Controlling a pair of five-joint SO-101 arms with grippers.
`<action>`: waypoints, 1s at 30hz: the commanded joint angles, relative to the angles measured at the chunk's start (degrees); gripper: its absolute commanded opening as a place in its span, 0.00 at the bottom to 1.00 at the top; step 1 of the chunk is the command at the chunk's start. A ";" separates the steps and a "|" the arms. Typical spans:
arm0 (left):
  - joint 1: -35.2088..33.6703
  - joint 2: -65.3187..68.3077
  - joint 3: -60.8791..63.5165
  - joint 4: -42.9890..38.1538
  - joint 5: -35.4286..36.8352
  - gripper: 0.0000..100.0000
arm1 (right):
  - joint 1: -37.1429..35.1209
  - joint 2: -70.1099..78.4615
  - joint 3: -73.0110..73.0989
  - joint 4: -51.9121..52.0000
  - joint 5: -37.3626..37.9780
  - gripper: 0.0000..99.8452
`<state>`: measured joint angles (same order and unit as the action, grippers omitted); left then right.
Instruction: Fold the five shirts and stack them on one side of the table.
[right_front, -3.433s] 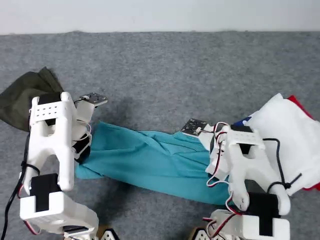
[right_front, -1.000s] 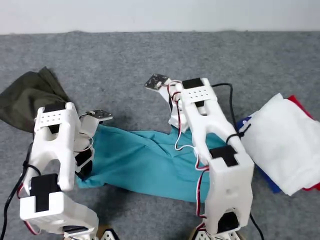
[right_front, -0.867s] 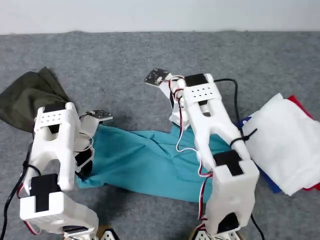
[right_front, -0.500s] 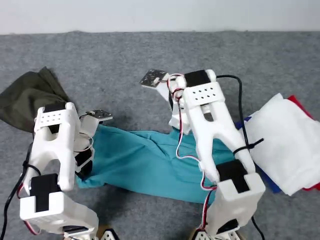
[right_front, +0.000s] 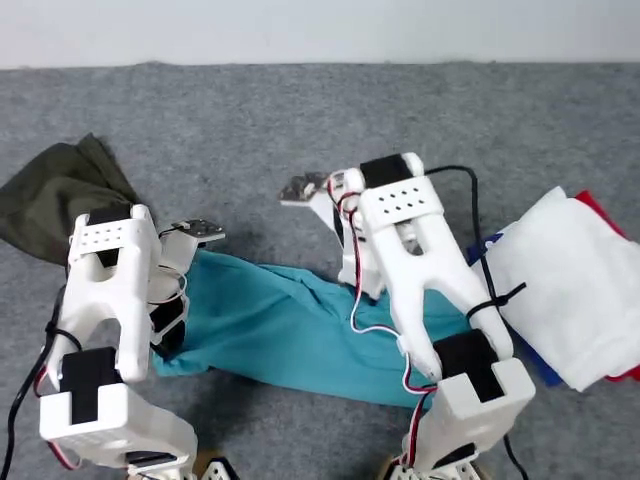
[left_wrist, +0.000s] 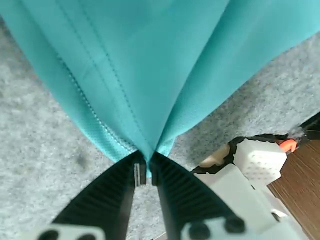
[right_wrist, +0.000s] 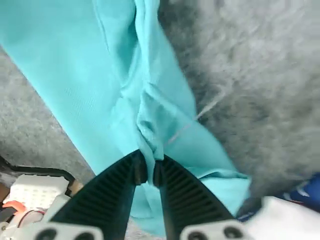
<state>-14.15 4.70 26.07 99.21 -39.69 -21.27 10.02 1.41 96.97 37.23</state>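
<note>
The left arm's fingers (left_wrist: 139, 174) are pressed tight together on a bunched edge of the crumpled teal cotton shirt (right_front: 270, 320). The cloth fans out from that pinch in stitched folds. The right arm's fingers (right_wrist: 141, 172) are likewise closed, nipping a narrow raised ridge of the same teal shirt, with grey pile and a scrap of blue and white cloth showing beyond it.

From above, the teal shirt lies as a long, rumpled band across the near middle of the grey carpet-like tabletop (right_front: 420, 120), running between the two arms. The white left arm (right_front: 105, 300) stands over the shirt's left end. The white right arm (right_front: 420, 260) reaches out across the shirt's right part to its far edge, wrist pointing down at the cloth, with red and white wires looping along it.

A dark olive shirt (right_front: 45, 195) lies in a loose heap at the left edge of the tabletop, just beyond the left arm and apart from the teal one. On the right side sits a stack: a folded white shirt (right_front: 575, 290) on top, a blue shirt (right_front: 528, 362) peeking out under its near edge, and a red shirt (right_front: 597, 207) showing at its far corner. The stack's left edge lies just beside the right arm.

In the left wrist view, a white arm base (left_wrist: 255, 160) and a strip of brown wood (left_wrist: 300, 195) show past the tabletop's edge.
</note>
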 joint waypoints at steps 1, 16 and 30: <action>0.44 -0.44 0.13 0.62 -0.53 0.02 | -1.36 -3.91 4.84 -3.56 -1.23 0.01; 0.44 -0.97 -0.48 0.44 -0.26 0.02 | -10.07 -5.76 13.54 -6.29 -15.03 0.20; 0.44 -0.97 -6.55 0.79 -0.26 0.02 | 9.54 -24.04 14.86 -9.98 -10.37 0.20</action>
<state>-14.15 4.70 22.64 99.21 -39.69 -16.44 -12.31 15.65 91.78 25.71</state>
